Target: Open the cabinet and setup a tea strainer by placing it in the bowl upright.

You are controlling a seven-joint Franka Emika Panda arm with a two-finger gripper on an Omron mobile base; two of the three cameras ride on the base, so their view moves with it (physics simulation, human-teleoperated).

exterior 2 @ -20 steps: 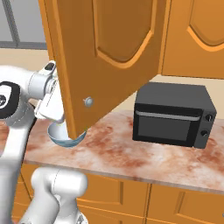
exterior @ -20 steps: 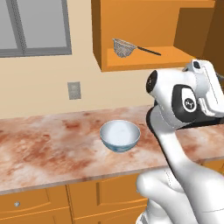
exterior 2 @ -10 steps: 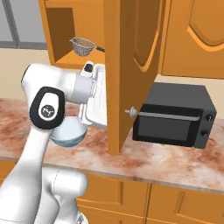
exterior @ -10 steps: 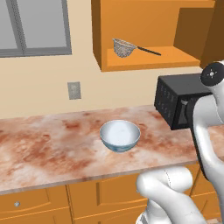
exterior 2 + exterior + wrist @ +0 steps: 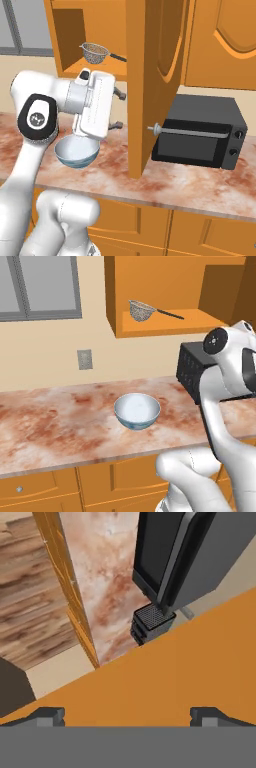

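Note:
The cabinet [image 5: 115, 296] stands open, and its door [image 5: 145, 90] is swung out edge-on with the round silver knob [image 5: 152, 129] at its lower edge. The tea strainer [image 5: 142, 310] [image 5: 95, 52] lies on the cabinet's bottom shelf, black handle pointing right. The bowl [image 5: 137, 411] [image 5: 75, 152] sits on the counter below, with nothing in it. My gripper [image 5: 119, 110] [image 5: 127, 717] is open and holds nothing. It hovers in front and to the right of the bowl, left of the door, with its fingertips [image 5: 119, 95] pointing at the door's inner face [image 5: 175, 667].
A black microwave [image 5: 200, 132] [image 5: 192, 371] stands on the marbled counter [image 5: 60, 426] right of the bowl, just behind the open door. A wall outlet [image 5: 84, 359] and a window [image 5: 40, 286] are at the left. Low drawer-fronted cabinets [image 5: 150, 225] run under the counter.
The door has swung from facing the right base camera to edge-on, wide open. My hand has moved right along with it, still open.

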